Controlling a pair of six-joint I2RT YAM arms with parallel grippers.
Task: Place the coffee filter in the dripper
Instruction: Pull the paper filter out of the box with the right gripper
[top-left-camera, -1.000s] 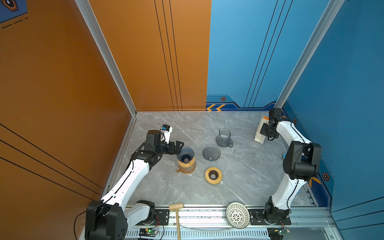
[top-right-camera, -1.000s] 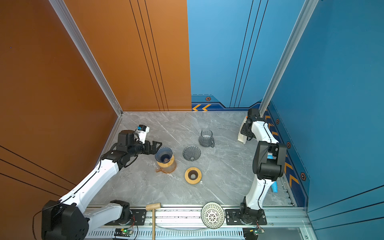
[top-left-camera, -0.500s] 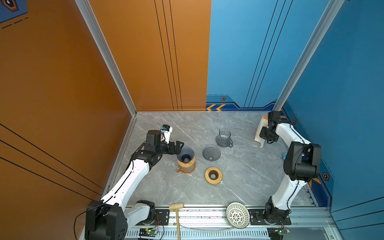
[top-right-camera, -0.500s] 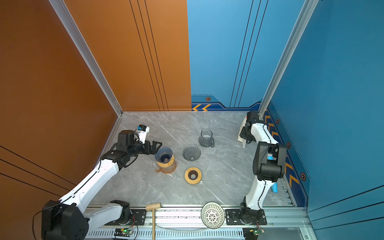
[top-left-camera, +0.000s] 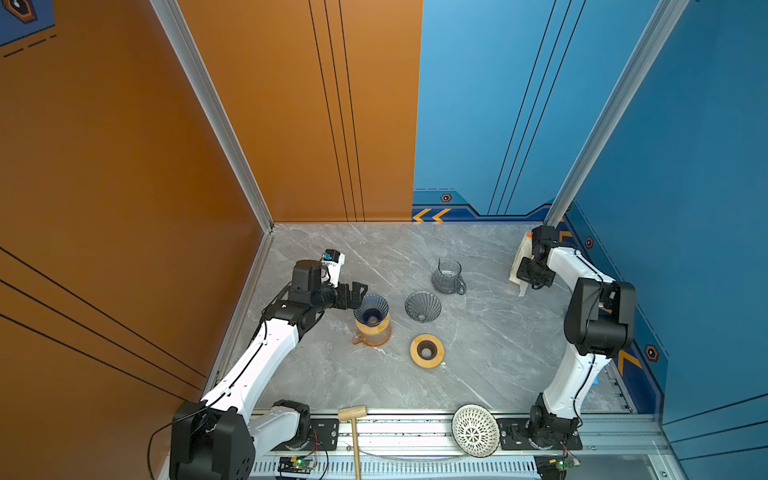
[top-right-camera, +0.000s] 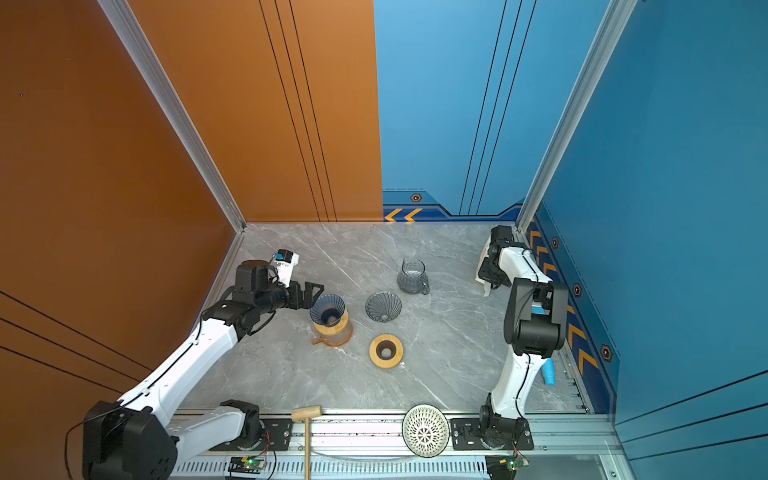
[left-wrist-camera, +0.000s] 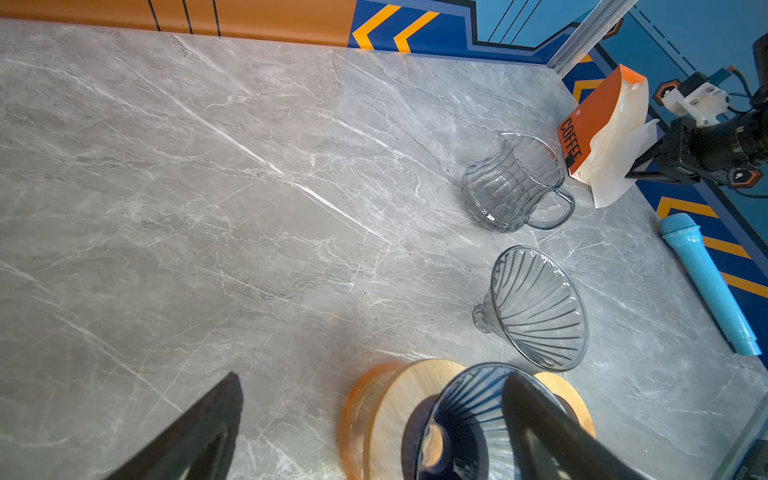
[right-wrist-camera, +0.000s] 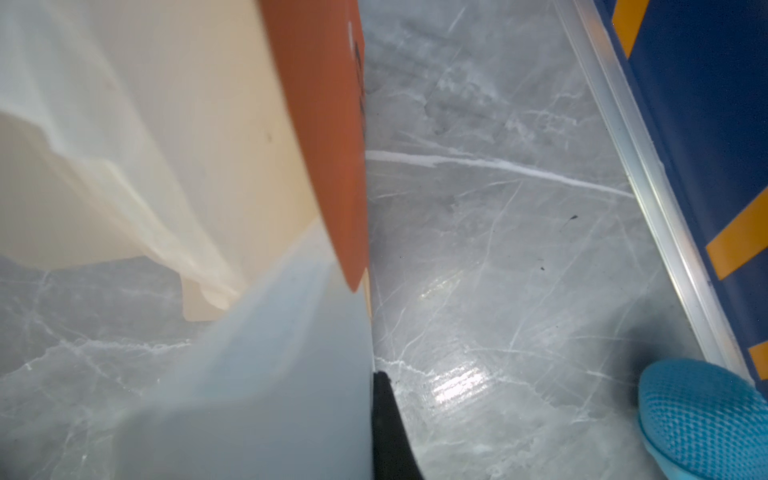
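The blue dripper (top-left-camera: 371, 309) (top-right-camera: 328, 309) (left-wrist-camera: 469, 415) sits on a wood-collared amber carafe. My left gripper (top-left-camera: 353, 295) (top-right-camera: 309, 294) (left-wrist-camera: 372, 376) is open at its rim, with one finger over the cone and the other out beside the carafe. At the far right an orange pack (left-wrist-camera: 590, 120) (right-wrist-camera: 324, 124) holds white coffee filters (left-wrist-camera: 619, 137). My right gripper (top-left-camera: 524, 276) (top-right-camera: 484, 276) (right-wrist-camera: 365, 374) is shut on a coffee filter (right-wrist-camera: 270, 374) at the pack's front end. Only one dark fingertip (right-wrist-camera: 380, 386) shows; the paper hides the other.
A grey glass dripper (top-left-camera: 422, 306) lies on the marble beside a glass pitcher (top-left-camera: 446, 276). A wooden ring (top-left-camera: 427, 351) lies nearer the front. A blue microphone (left-wrist-camera: 706, 282) (right-wrist-camera: 702, 415) lies along the right wall. A mallet (top-left-camera: 352, 415) and a white mesh dome (top-left-camera: 475, 430) rest on the front rail.
My right gripper has slid a little toward the front along the pack, and a white filter corner now juts out past it. The left arm has not moved.
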